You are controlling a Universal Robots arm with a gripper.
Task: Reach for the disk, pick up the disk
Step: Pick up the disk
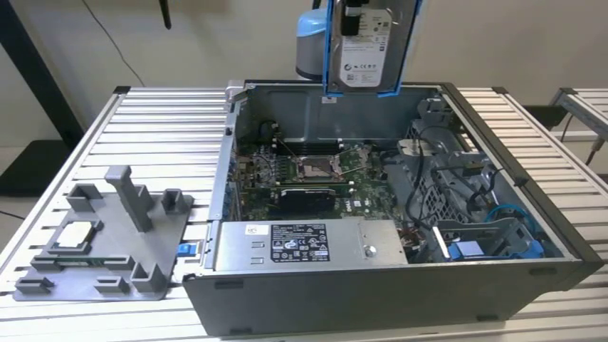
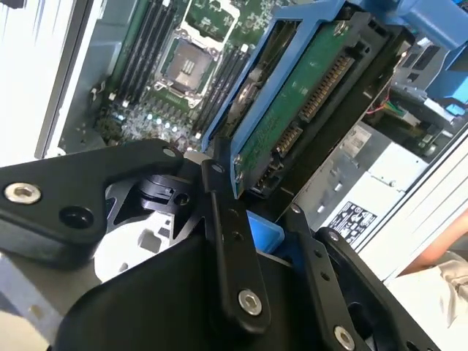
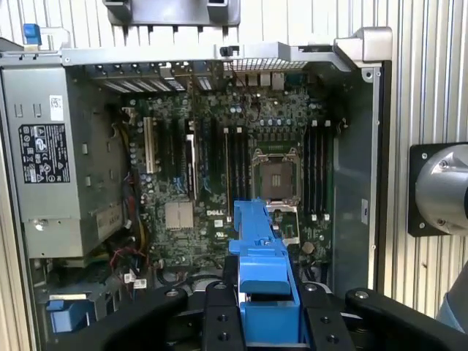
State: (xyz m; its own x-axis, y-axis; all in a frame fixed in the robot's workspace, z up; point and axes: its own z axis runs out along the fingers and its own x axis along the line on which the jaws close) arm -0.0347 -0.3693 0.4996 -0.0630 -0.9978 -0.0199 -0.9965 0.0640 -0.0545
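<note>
The disk point(image 1: 369, 50) hung upright, label toward the exterior view, clear above the rear wall of the open computer case point(image 1: 380, 303) on the slatted bench point(image 1: 161, 121). The jaws were clamped on it. In both wrist views black fingers point(image 2: 232, 248) pressed either side of its blue rail point(image 3: 265, 256). The motherboard point(image 3: 219, 168) lay below. A grey fixture point(image 1: 114, 242) sat on the bench, to the exterior view's left of the case.
</note>
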